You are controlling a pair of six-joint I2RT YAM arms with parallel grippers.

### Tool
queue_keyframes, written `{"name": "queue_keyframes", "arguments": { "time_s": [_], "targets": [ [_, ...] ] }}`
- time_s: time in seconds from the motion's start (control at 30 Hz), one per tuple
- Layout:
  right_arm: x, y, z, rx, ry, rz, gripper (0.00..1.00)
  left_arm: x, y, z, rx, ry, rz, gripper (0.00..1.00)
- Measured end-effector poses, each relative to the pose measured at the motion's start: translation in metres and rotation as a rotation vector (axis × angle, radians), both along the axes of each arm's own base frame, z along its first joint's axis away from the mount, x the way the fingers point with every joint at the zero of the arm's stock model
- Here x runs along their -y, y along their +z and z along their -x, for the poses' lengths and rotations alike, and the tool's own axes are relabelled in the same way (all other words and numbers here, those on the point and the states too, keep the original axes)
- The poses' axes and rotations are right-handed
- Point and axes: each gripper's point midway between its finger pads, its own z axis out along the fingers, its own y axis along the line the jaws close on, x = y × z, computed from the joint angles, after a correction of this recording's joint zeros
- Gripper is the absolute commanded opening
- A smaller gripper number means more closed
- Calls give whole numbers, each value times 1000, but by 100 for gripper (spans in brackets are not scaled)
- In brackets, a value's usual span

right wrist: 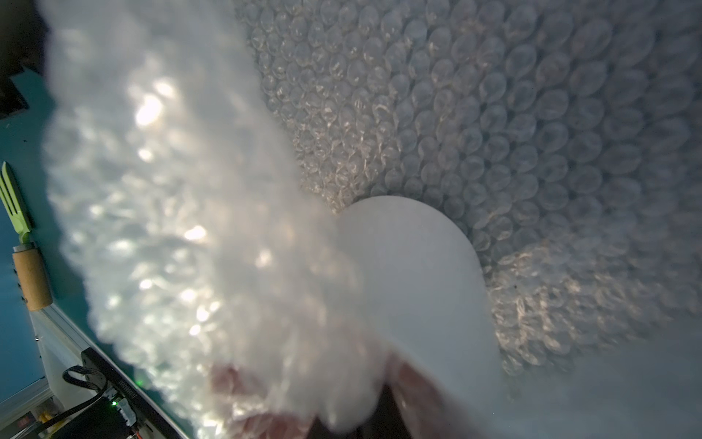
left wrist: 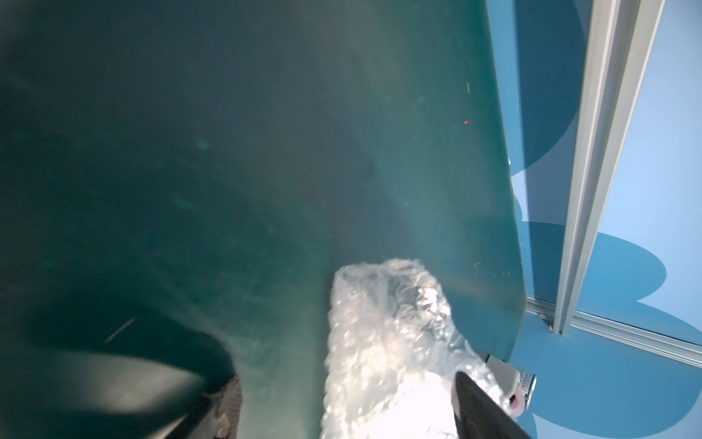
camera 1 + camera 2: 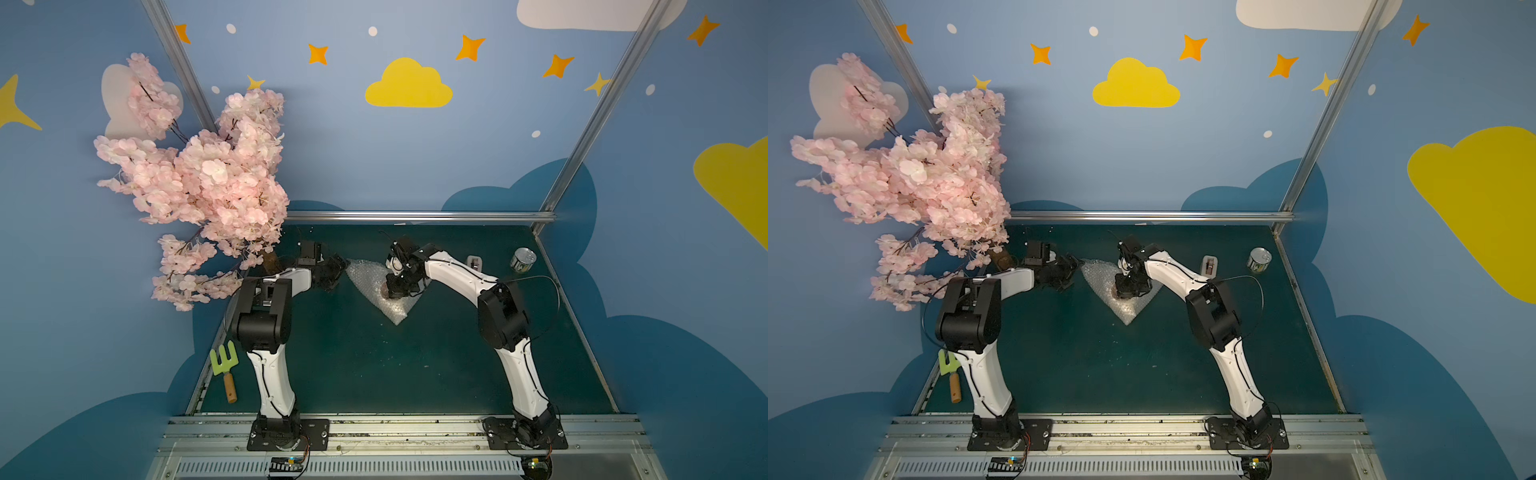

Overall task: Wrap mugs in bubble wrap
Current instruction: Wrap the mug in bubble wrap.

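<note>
Two grippers at the wrap, one loose and one tight.
Your left gripper stands wide, with the wrap's left corner lying between its fingers, and a gap shows on one side, so nothing is pinched. Your right gripper is squeezed tight and points down onto the mug. The mug sits on the wrap, mid table, toward the far side. In the right wrist view you see the mug's cream side and a bit of red inside, with a flap of wrap lifted against it. You cannot tell if that gripper pinches the rim, the wrap or both. The can and tape box sit well apart, to the right.
</note>
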Motion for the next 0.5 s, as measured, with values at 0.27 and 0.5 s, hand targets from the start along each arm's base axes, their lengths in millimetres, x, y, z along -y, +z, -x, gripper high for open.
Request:
{"name": "queue_keyframes", "arguments": {
  "time_s": [0.27,0.5],
  "targets": [
    [0,-1,1,-4,1,0,0,3,-9,-22,19,-27,-11,50],
    [0,0,1,-5,1,-2,0,27,5,-24,54,-106,5,3]
  ]
}}
